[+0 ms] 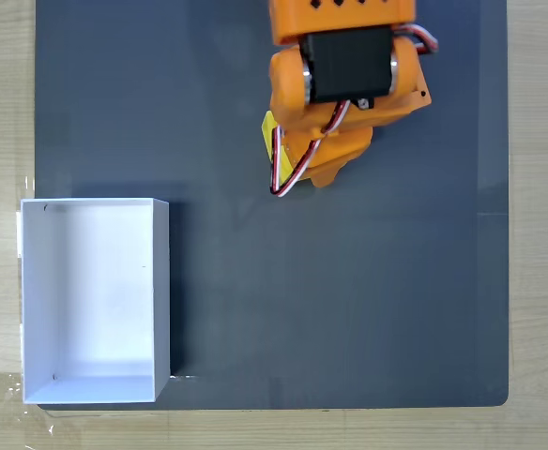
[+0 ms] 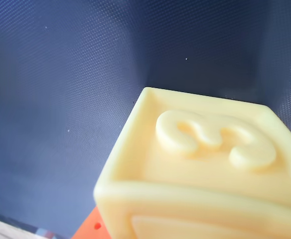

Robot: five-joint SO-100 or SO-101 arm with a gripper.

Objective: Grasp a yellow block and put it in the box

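1. Yellow block (image 2: pixel 205 174) fills the wrist view close up, a raised "3" on its face; in the fixed view only its edge peeks out left of the orange arm.
2. Whether the gripper clamps it, I cannot tell.
3. White box (image 1: pixel 161 291) waits well apart, lower left on the dark surface (image 1: pixel 349 309), probably the drop target.
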